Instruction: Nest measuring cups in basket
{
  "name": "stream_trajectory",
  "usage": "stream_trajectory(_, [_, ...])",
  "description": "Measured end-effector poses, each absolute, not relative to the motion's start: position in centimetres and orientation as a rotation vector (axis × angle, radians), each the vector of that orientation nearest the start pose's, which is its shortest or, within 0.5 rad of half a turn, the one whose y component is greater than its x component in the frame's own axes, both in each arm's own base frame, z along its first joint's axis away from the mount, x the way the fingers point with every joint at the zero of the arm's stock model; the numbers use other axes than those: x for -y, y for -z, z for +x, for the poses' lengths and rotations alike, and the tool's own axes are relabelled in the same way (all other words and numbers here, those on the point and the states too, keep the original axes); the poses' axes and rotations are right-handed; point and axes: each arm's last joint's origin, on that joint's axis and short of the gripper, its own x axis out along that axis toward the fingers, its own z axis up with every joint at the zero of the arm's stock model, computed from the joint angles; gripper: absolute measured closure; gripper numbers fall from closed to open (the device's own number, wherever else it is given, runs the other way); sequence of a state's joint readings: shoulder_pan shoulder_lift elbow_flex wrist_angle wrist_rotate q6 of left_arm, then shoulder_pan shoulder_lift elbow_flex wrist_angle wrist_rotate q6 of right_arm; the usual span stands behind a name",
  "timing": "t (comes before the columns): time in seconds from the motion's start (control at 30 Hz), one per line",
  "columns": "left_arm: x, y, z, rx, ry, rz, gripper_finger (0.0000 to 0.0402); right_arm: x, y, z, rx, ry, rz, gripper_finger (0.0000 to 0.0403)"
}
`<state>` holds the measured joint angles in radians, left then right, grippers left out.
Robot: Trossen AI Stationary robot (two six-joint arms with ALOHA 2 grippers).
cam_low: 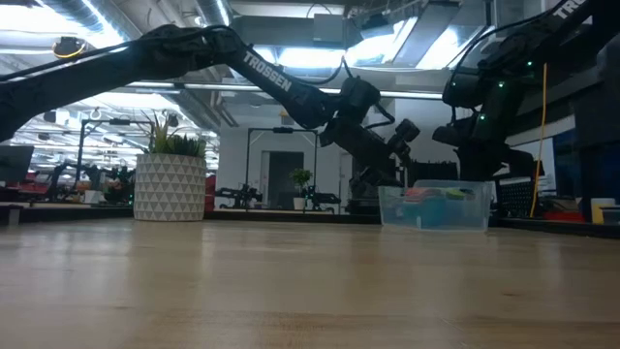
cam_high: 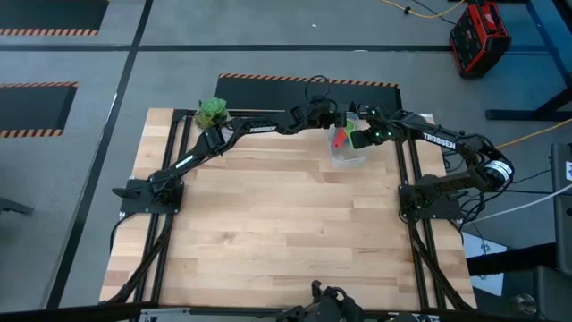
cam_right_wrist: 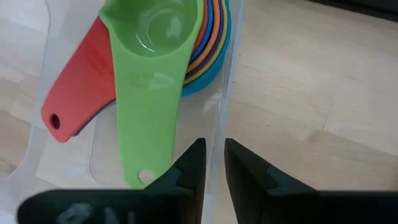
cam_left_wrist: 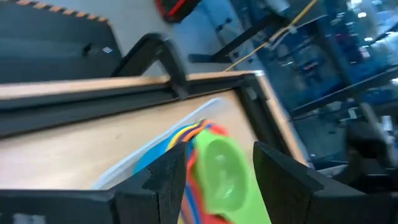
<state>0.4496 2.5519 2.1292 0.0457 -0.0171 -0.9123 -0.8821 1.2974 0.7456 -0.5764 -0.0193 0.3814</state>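
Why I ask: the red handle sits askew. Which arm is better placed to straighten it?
Probably left. The left claw is open with the cups between its fingers; the right claw hangs over the wall of the tub, off the red handle.

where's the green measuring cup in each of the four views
High view: green plastic measuring cup in the clear plastic basket, upper right of centre.
Low view: cannot pick it out; only a colour blur shows inside the basket, right of centre.
Left wrist view: bottom centre, between the dark fingers.
Right wrist view: upper left, topping the nested stack.
Shared landmark: the basket.
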Motion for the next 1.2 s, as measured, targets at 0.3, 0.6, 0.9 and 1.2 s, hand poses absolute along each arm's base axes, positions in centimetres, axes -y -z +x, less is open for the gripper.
stream_trajectory(0.3, [-26.3,-18.4,51.9,-0.008,-0.496,-0.945,0.0225,18.6,-19.4,13.6,-0.884,1.012,0.834,0.0339])
stream_trajectory(0.6, [-28.5,-19.3,50.9,0.102,-0.488,-0.921,0.0225,18.4,-21.8,12.0,-0.768,1.045,0.778,0.0341])
stream_trajectory(0.9, [-28.6,-23.7,50.1,0.16,-0.353,-0.609,0.0225,16.2,-25.6,10.3,-0.618,0.992,0.598,0.034])
stream_trajectory(1.2, [-22.8,-35.0,47.4,0.015,-0.241,-0.153,0.0225,13.0,-29.1,8.9,-0.415,0.833,0.457,0.034])
